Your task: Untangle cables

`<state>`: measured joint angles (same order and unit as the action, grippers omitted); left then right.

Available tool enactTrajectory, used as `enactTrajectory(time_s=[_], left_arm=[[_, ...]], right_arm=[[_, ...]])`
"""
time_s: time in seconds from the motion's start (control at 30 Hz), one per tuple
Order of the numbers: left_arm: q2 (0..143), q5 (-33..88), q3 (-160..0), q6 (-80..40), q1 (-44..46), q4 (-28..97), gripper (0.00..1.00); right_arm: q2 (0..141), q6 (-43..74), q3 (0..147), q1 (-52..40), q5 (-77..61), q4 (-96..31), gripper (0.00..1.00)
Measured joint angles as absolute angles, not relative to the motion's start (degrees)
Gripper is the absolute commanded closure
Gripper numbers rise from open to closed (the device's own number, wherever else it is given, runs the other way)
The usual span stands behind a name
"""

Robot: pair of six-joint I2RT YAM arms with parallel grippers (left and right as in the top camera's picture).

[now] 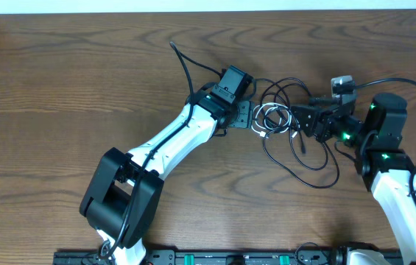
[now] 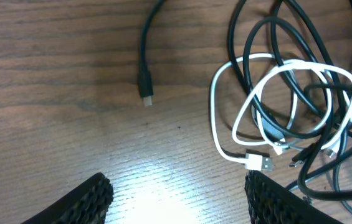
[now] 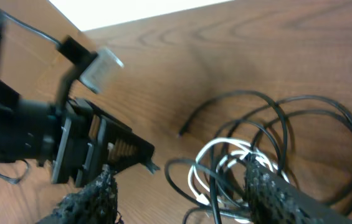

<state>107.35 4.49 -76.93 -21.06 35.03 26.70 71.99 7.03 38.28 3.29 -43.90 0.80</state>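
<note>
Black-and-white tangle lies right of centre in the overhead frame, between the two arms: the white cord [image 2: 214, 115], coiled in a few loops with its flat plug [image 2: 260, 163] at the coil's lower edge, is threaded through looser loops of the black cord [image 2: 144, 78], whose free end lies apart at upper left of the left wrist view. The left gripper [image 2: 179, 199] has its jaws spread wide on bare wooden table [image 1: 82, 66], nothing between them. The right gripper [image 3: 179, 196] is low over the tangle, jaws wide apart, white loops between them but nothing pinched.

Wood tbl [image 1: 60, 81] — white strip [image 1: 193, 4] behind
</note>
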Motion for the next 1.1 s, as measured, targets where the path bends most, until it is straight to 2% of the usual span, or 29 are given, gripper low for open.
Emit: enactTrajectory(time_s=[0.17,0.37,0.57,0.77,1.1], left_arm=[[107.35,5.06,-76.93,-20.69,35.03,26.68,0.31],[107.35,5.50,-76.93,-20.67,35.03,26.68,0.31],[107.35,5.69,-76.93,-20.67,35.03,26.68,0.31],[107.35,5.69,-76.93,-20.67,35.03,26.68,0.31],[107.35,5.69,-76.93,-20.69,35.03,26.68,0.31]], right_arm=[[73.69,6.26,38.30,3.29,-41.89,0.58,0.28],[74.00,6.42,38.30,3.29,-28.86,0.71,0.39],[75.68,11.05,38.30,3.29,-19.44,2.98,0.39],[83.00,14.72,38.28,3.29,-21.69,7.73,0.38],[91.18,18.74,38.28,3.22,-35.11,15.25,0.40]])
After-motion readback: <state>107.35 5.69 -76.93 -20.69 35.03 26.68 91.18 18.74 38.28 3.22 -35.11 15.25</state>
